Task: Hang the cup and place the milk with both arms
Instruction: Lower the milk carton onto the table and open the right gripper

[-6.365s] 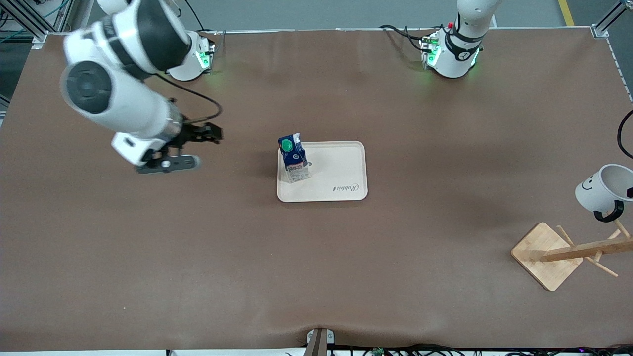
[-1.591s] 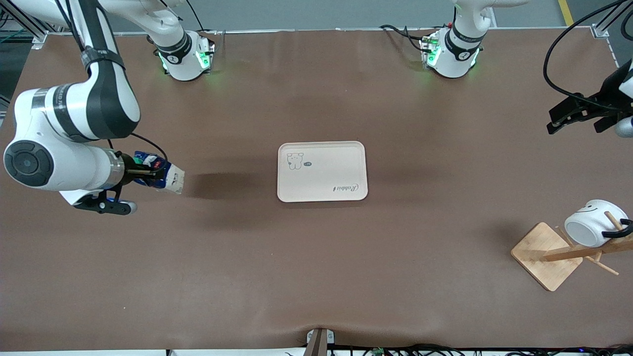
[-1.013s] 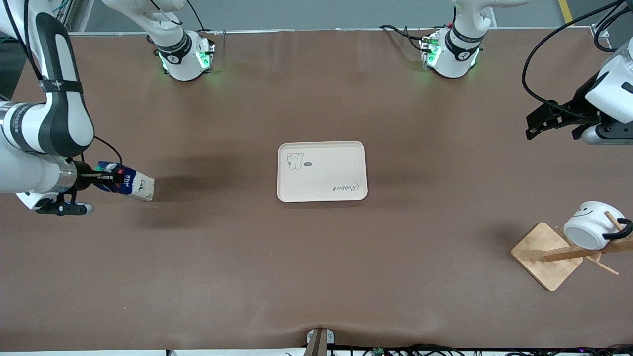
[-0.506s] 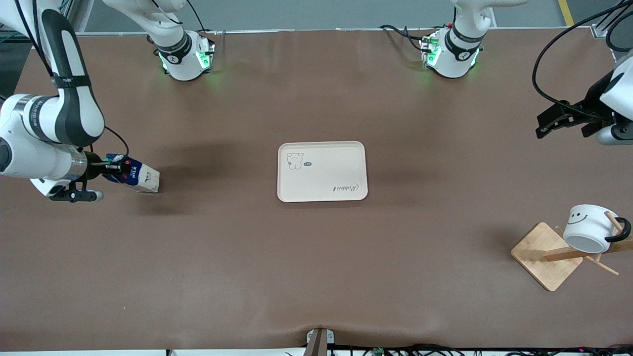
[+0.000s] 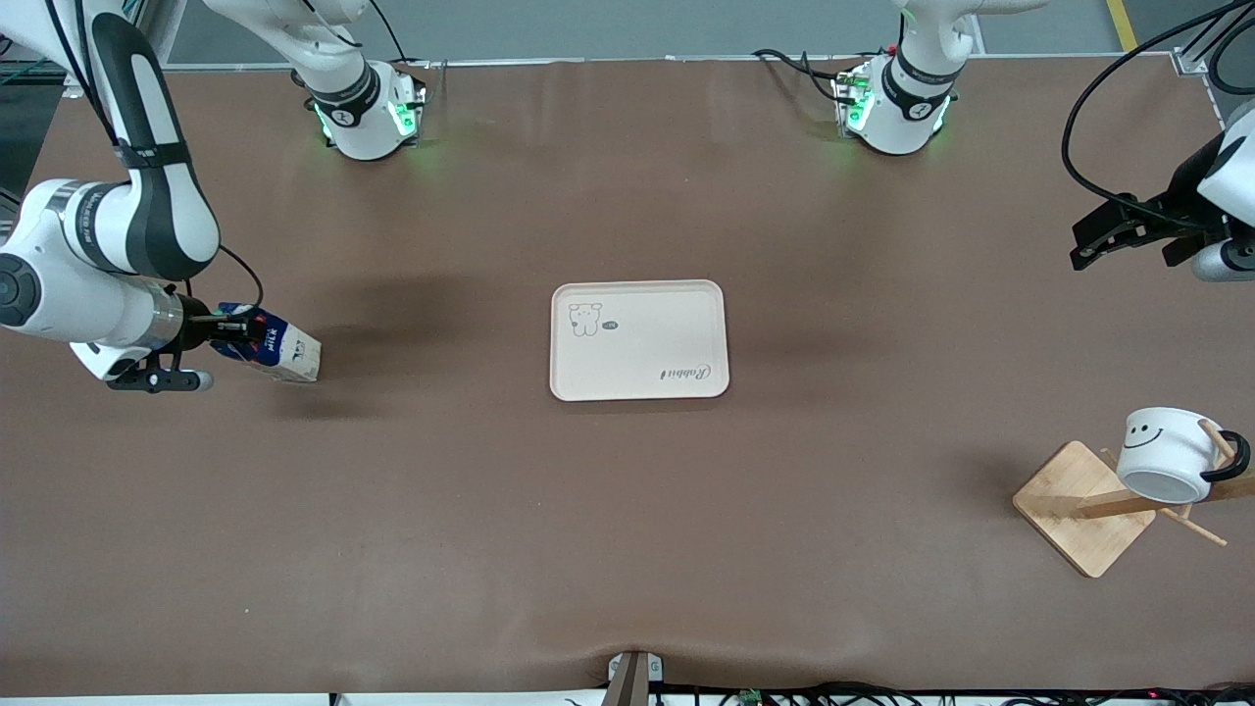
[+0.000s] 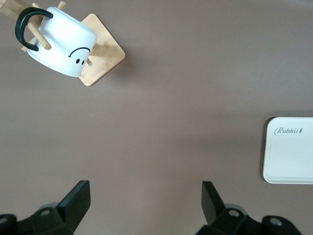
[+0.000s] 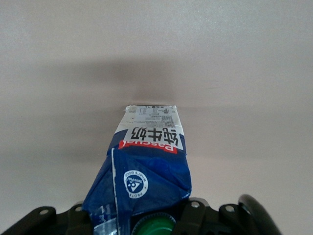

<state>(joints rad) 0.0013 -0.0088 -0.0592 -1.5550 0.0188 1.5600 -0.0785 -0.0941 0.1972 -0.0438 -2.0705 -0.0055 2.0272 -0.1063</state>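
Observation:
The milk (image 5: 276, 352), a dark-blue carton with a pale lower part, hangs tilted low over the bare table toward the right arm's end. My right gripper (image 5: 222, 331) is shut on its top. In the right wrist view the milk (image 7: 149, 161) points away from the gripper, with its green cap (image 7: 155, 226) between the jaws. The cup (image 5: 1167, 454), white with a smiley face, hangs by its black handle on a peg of the wooden rack (image 5: 1079, 505). My left gripper (image 5: 1118, 227) is open and empty over bare table at the left arm's end. Its wrist view shows the cup (image 6: 61, 44) beyond the left gripper (image 6: 145, 200).
A cream tray (image 5: 677, 338) with a small bear drawing lies at the table's middle, holding nothing. It also shows in the left wrist view as the tray (image 6: 291, 149). Brown table surface stretches between the tray and both arms. Black cables trail from the left arm.
The right gripper has moved with the milk away from the tray. The left gripper has risen and moved in from its end of the table. The cup has swung on its peg.

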